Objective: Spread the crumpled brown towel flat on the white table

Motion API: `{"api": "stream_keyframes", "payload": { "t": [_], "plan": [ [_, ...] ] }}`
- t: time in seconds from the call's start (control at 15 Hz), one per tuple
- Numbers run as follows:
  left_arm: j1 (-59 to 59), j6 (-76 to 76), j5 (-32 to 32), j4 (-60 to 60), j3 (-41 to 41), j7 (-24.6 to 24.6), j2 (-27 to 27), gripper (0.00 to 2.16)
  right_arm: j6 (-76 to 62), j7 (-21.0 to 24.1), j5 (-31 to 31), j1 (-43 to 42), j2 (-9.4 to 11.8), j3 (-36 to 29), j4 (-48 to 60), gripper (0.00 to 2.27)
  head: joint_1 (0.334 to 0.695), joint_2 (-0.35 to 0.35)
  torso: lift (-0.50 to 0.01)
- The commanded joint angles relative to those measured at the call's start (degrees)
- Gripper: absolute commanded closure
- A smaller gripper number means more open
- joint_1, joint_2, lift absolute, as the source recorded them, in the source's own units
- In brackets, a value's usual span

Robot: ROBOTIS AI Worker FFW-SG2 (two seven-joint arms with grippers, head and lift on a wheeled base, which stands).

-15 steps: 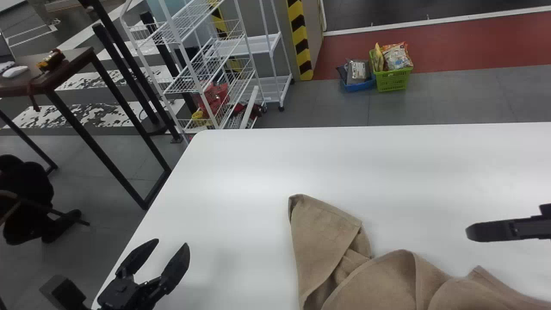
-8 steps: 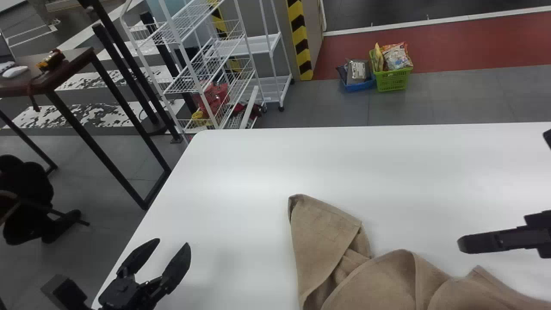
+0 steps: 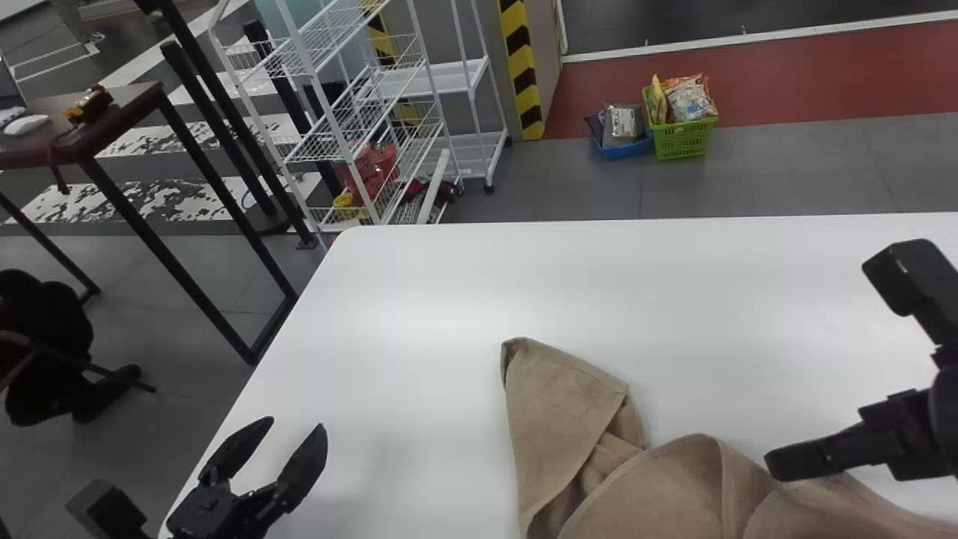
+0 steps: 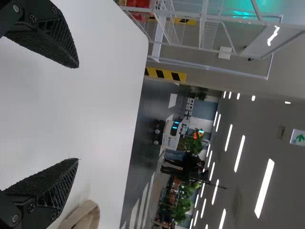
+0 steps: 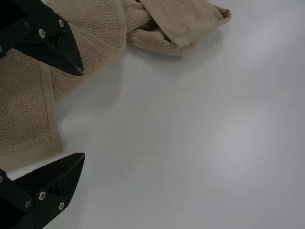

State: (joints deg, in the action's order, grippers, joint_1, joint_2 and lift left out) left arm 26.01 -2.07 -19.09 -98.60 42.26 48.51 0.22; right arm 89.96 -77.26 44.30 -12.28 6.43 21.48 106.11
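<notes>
1. Begin with the towel [image 3: 658,494]: crumpled on the tabletop [image 3: 449,299], well away from the far-left corner and towards the near side, with its bulk stretched left to right, roughly parallel to the far edge.
2. Read its long axis as sideways, then — apart from one folded flap [image 3: 557,389] at the left end, pointing to the far edge.
3. Count the right pincer [image 5: 83,113] as the nearer: come in from the right side, over the towel's far rim on its right part. Cannot tell from here whether touching cloth or just above.
4. From that pincer, find most of the towel to the left and towards the near side, with a loose corner [image 5: 47,143] partly between the jaws, back from the tips.
5. Released on the right, jaws wide apart, gripping nothing.
6. Parked near the left edge: the left pincer [image 3: 297,424], also spread and empty, well apart from the towel, across bare tabletop from the flap.
7. Likely next: lower on the right and close on that loose corner, then draw outward along the long axis — probably far from flat as yet. Might pinch two layers at once, or drag the whole bundle rather than unfold it.
</notes>
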Motion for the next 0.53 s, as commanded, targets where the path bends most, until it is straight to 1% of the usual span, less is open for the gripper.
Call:
{"api": "stream_keyframes", "payload": {
  "t": [0.0,0.13,0.2,0.27,0.33,0.47],
  "plan": [
    [-0.09,0.00,-0.07,0.25,0.01,0.00,0.13,0.12,0.12,-1.07,1.31,1.20,0.07,0.32,0.15,0.27,0.695,0.350,-0.123],
    [-0.09,0.00,-0.07,0.25,0.01,0.00,0.13,0.12,0.12,-1.07,1.40,1.55,0.07,1.20,0.24,0.29,0.695,0.350,-0.123],
    [-0.09,0.00,-0.07,0.25,0.01,0.00,0.13,0.12,0.12,-1.07,1.31,1.55,0.07,1.20,0.24,0.36,0.695,0.350,-0.123],
    [-0.09,0.00,-0.07,0.25,0.01,0.00,0.13,0.12,0.12,-1.07,1.31,1.64,-0.02,1.20,0.24,0.48,0.695,0.350,-0.123],
    [-0.09,0.00,-0.25,0.25,0.01,0.00,0.13,0.12,0.12,-1.07,1.31,1.64,-0.19,1.55,0.24,0.53,0.695,0.350,-0.123],
    [-0.09,0.00,-0.34,0.25,0.10,0.09,0.13,0.12,0.12,-1.07,1.40,1.55,-0.54,1.90,0.15,0.53,0.695,0.350,-0.123]
  ]
}}
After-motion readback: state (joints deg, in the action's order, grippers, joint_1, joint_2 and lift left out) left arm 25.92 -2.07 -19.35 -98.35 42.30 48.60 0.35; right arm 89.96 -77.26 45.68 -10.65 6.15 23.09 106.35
